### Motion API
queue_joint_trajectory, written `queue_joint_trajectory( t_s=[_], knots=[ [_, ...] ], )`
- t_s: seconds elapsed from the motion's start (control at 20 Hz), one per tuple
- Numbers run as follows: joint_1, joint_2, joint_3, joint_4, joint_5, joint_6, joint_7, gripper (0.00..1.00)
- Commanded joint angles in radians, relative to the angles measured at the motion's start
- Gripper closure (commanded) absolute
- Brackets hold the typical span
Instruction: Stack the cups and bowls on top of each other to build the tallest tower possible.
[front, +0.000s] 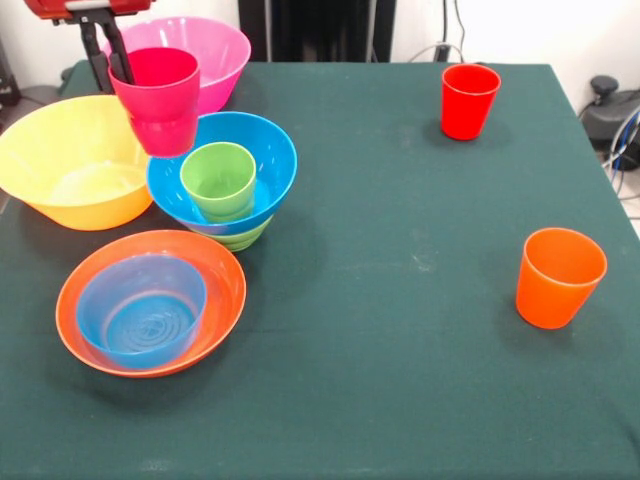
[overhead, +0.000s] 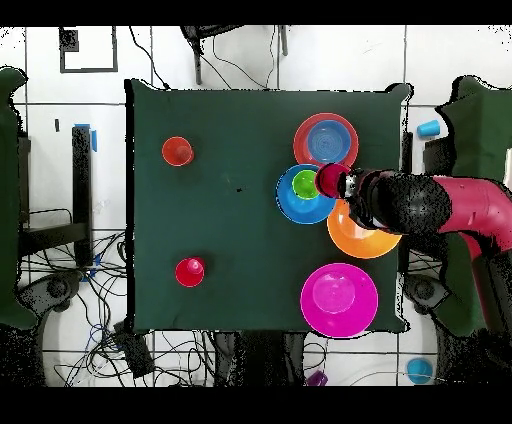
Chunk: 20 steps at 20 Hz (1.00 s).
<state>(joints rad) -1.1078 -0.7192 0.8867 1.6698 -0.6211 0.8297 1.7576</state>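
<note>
The magenta-pink cup (front: 157, 97) hangs upright in the air, clear of everything under it, pinched at its rim by the tool (front: 118, 62), whose 2 dark fingers (front: 115, 45) straddle the cup's wall on the side away from the wide blue bowl. The cup sits above the gap between the big yellow-orange bowl (front: 70, 165) and the wide blue bowl (front: 262, 150), overlapping the blue bowl's rim in the front view; the overhead view puts it over that bowl's edge. The wide blue bowl rests on the small green bowl (front: 243, 238), which peeks out beneath it, and the light green cup (front: 219, 178) stands upright inside the blue bowl; these 3 make the tower so far. Just beside it on the bench (front: 400, 300) lies the shallow orange-red bowl (front: 225, 275), with the small translucent blue bowl (front: 140, 310) nested inside, its ringed bottom showing. The big yellow-orange bowl and big pink bowl sit close behind the tower, both open side up. Well apart, on the other side of the bench, the red cup (front: 469, 100) and the orange cup (front: 559, 277) stand upright, each alone.
</note>
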Motion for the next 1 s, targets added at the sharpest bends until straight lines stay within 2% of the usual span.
queue_joint_trajectory(
  t_s=[0.05, 1.0],
  knots=[
    [0.024, 0.011, 0.028, 0.048, -0.009, 0.114, -0.296, 1.00],
    [0.010, 0.002, 0.040, 0.057, -0.003, 0.122, -0.293, 1.00]
  ],
)
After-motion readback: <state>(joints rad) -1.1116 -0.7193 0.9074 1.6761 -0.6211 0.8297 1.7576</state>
